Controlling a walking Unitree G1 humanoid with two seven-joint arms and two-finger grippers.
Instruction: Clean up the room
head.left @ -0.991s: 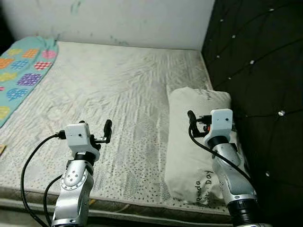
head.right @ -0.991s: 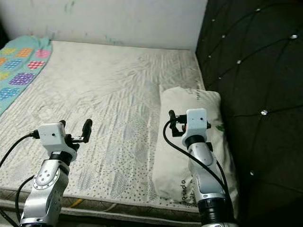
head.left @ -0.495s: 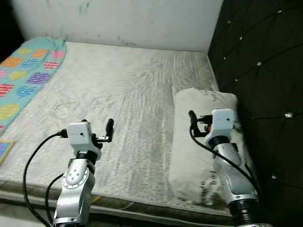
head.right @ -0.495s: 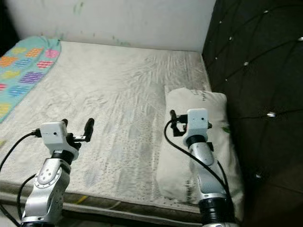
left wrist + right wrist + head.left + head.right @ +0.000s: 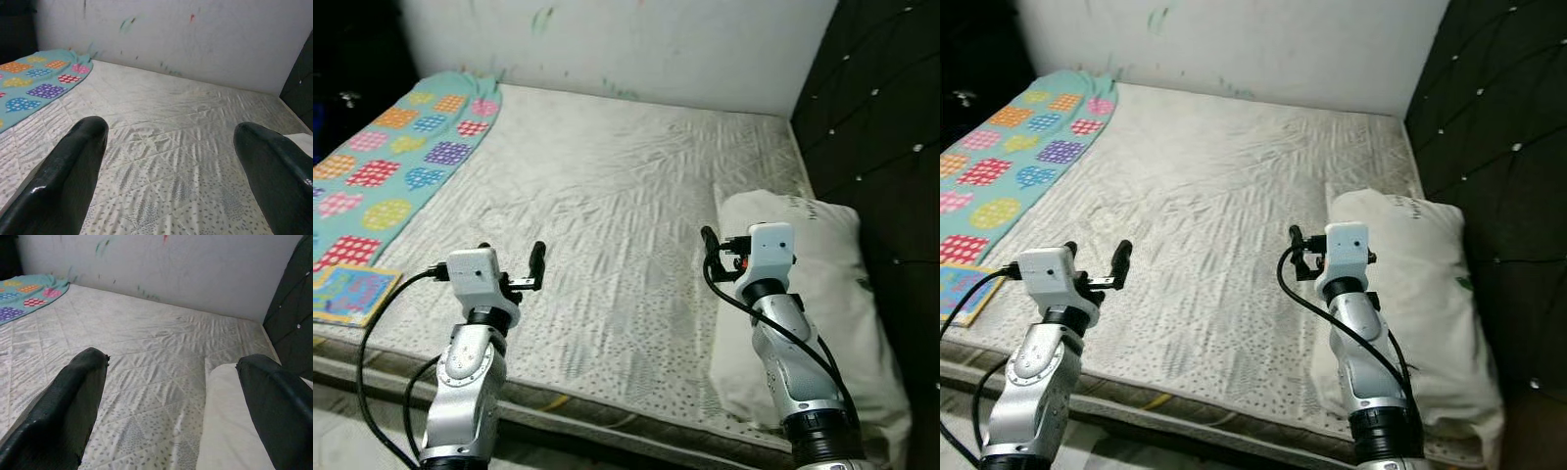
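Both pincers hover over the bed (image 5: 607,186), fingers apart, empty: left pincer (image 5: 171,171), right pincer (image 5: 171,406). Pillow (image 5: 832,284) lies by the headboard (image 5: 881,98); blanket (image 5: 391,157) at the bed's left edge.

Bare quilted off-white mattress (image 5: 607,196) spans the scene, surface creased. White painted wall (image 5: 656,44) runs along its far edge, marked with green and red smudges. Black button-tufted padded headboard (image 5: 881,117) stands along the mattress's right side. Dark unlit area (image 5: 352,59) at far left. Lighting even, dim.
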